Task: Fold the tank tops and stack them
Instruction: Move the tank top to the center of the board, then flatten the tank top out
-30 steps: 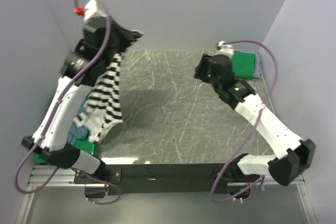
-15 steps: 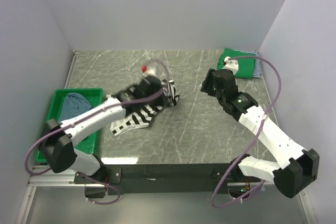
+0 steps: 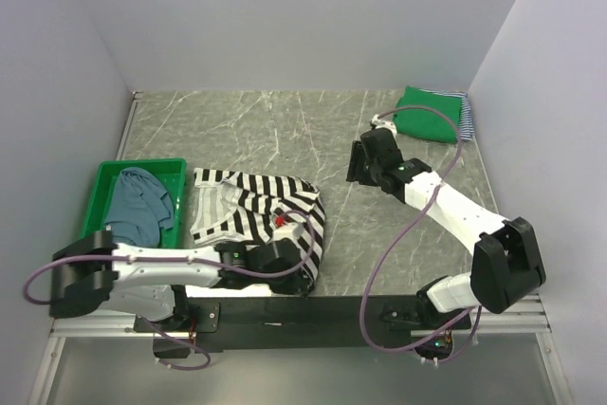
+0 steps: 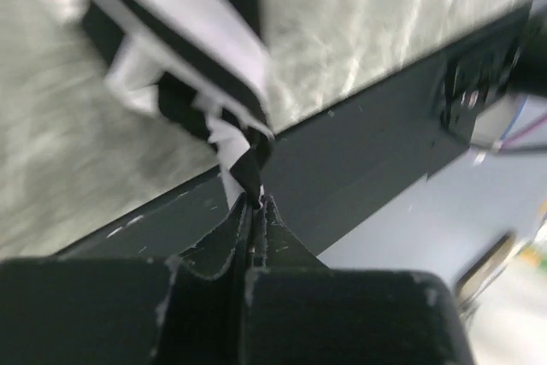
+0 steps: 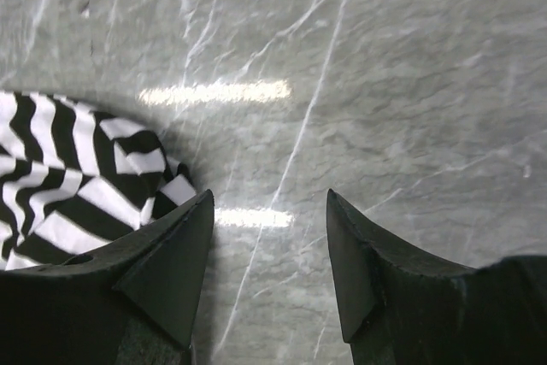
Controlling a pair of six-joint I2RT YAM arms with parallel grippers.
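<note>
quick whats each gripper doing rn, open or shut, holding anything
left gripper: shut on the black-white striped tank top
right gripper: open, holding nothing

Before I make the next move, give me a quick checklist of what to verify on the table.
1. Left end effector grips the black-and-white striped top: ok, shut on a pinch of cloth at the table's near edge.
2. Striped top lies flat for folding: not ok, it is wrinkled and bunched along its right side.
3. Right end effector is free: ok, open over the bare table beside the striped top, holding nothing.
4. Stack is started: ok, the green top lies folded in the far right corner.
5. Blue top is folded: not ok, it sits crumpled in the bin.
6. Cloth hangs over the near edge: cannot tell.
</note>
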